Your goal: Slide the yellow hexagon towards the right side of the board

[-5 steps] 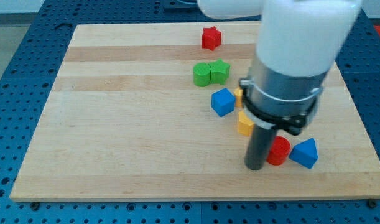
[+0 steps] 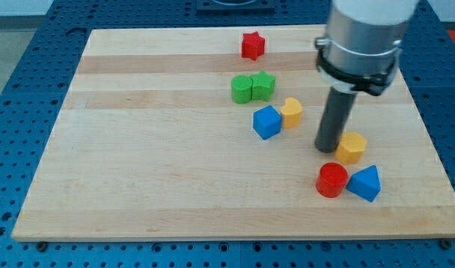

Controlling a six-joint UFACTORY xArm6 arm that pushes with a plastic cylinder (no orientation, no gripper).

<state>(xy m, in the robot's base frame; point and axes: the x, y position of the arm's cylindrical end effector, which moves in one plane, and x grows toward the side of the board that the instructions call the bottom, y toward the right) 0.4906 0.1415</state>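
The yellow hexagon (image 2: 352, 147) lies on the wooden board (image 2: 167, 156), right of centre and above the red cylinder (image 2: 332, 179). My tip (image 2: 328, 148) stands on the board right against the hexagon's left side. A second yellow block (image 2: 291, 112) sits up and to the left, touching the blue cube (image 2: 266, 121).
A blue triangular block (image 2: 364, 183) touches the red cylinder on its right. Two green blocks (image 2: 252, 87) sit together above the blue cube. A red star (image 2: 252, 45) lies near the view's top edge. The board's right edge (image 2: 428, 141) is close to the hexagon.
My tip has moved up and right, from beside the red cylinder to the hexagon's left side. The yellow hexagon has slid right, away from the blue cube. The arm body has moved back and blocks less of the view.
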